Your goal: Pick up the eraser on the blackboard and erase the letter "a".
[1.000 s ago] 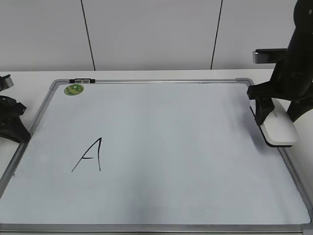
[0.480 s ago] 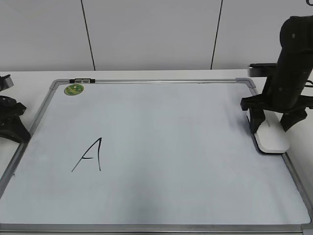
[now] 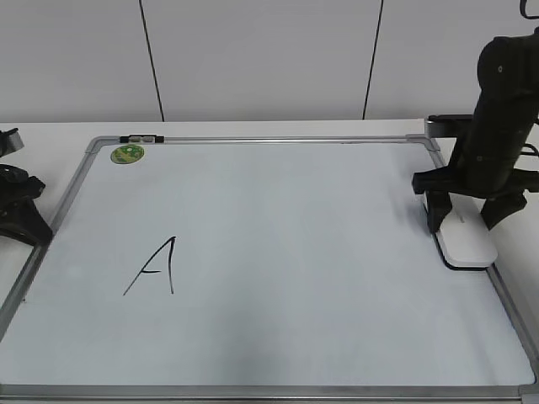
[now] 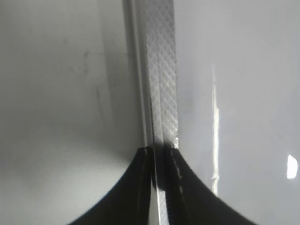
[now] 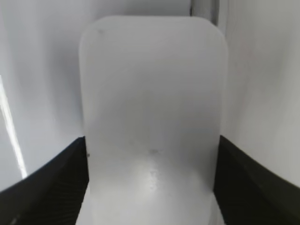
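While the right gripper (image 3: 468, 227) is straddling the flat white plastic eraser (image 3: 466, 241) on the silver-framed white blackboard (image 3: 278, 252), fingers seemingly touching its sides, it should be letting go of the eraser before rising.

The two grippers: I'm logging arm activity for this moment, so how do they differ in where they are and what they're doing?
The right gripper stands upright over the blackboard's right edge, one finger either side of the white eraser; the left gripper lies low off the left edge with nothing between its fingers. In the wrist views, the right fingers sit wide apart against the eraser's sides, while the left ones sit close together over the metal frame. Both are black.
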